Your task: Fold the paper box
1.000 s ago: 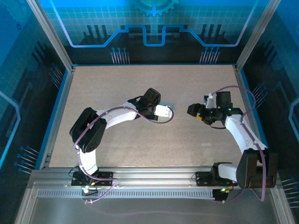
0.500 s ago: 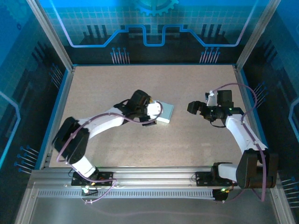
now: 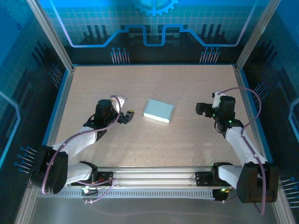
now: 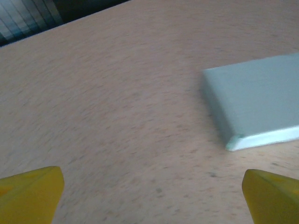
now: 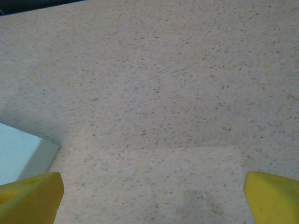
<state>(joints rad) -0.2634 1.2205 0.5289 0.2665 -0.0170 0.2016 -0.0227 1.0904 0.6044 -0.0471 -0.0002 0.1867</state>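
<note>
We start with the speckled beige worktop [image 3: 187, 140], spread wide under both arms. The left arm [image 3: 74, 142] reaches from the near left corner up and to the right. The right arm [image 3: 240, 140] rises from the near right corner and bends in toward the middle.

Between them lies the paper box [image 3: 158, 111] — pale blue, slim, closed up into a flat rectangle. It rests on its broad face a little far of the worktop's centre, turned slightly askew, and it lies free of both claws.

The left claw [image 3: 125, 106] sits just left of the box, apart from it, fingers spread wide and holding nothing. The right claw [image 3: 208, 102] sits to the right of the box, a bit farther off than the left one, and it too is spread wide and empty.

Down at the left wrist, we see the box [image 4: 257, 105] ahead and off to the right, one corner and its thin bright edge turned toward us. The yellow fingertips [image 4: 32, 189] sit at the bottom corners with bare worktop in the gap between them.

At the right wrist the fingertips [image 5: 275, 193] stand just as far apart — and a pale corner of the box [image 5: 14, 156] peeks in at the left edge, above the left-hand fingertip, with a soft shadow beside it on the worktop.
</note>
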